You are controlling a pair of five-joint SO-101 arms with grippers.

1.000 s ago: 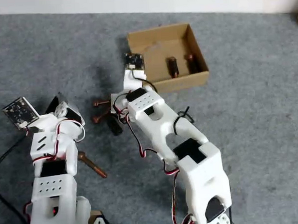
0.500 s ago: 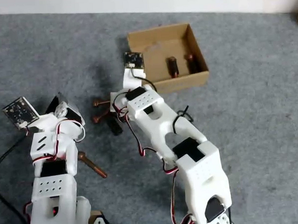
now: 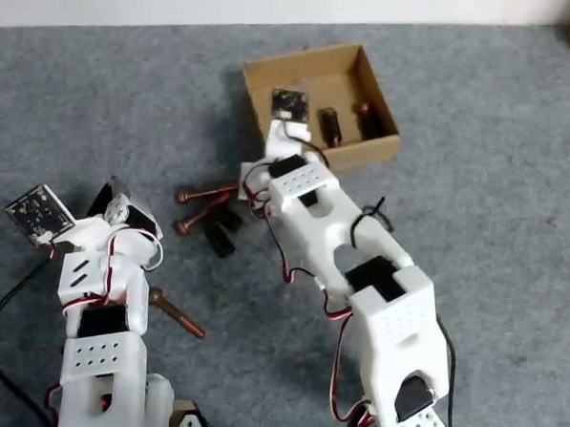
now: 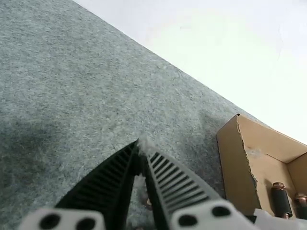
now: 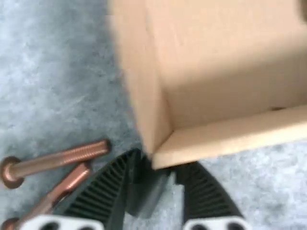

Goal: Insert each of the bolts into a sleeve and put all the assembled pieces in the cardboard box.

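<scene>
— Copper bolts first: where do they lie from your grippers?
— One bolt [image 3: 207, 193] lies just beside my right gripper [image 5: 162, 163], threaded end toward it, and a second bolt [image 3: 201, 220] lies alongside the first, a little farther from the gripper. Both are loose on the grey tabletop [image 3: 478, 242]. A third bolt [image 3: 178, 316] lies well apart from that gripper, back beside my left arm [image 3: 102, 280] and behind my left gripper [image 4: 141, 146].
— And the sleeves?
— One black sleeve [image 3: 230, 216] lies near my right gripper, just beside the second bolt's threaded end; another black sleeve [image 3: 219, 240] lies just beyond it, farther from the gripper. A dark piece [image 5: 144, 191] sits right at my right gripper, and I cannot tell whether the gripper has hold of it or not.
— The cardboard box [image 3: 358, 154]?
— It stands directly ahead of my right gripper, its near corner just in front of the gripper. Two assembled pieces [image 3: 330, 126] lie inside, side by side, toward the side of the box away from the gripper.
— Your left gripper?
— Closed on nothing, pointing across the tabletop, well apart from the box and from the loose bolts beside my other gripper.
</scene>
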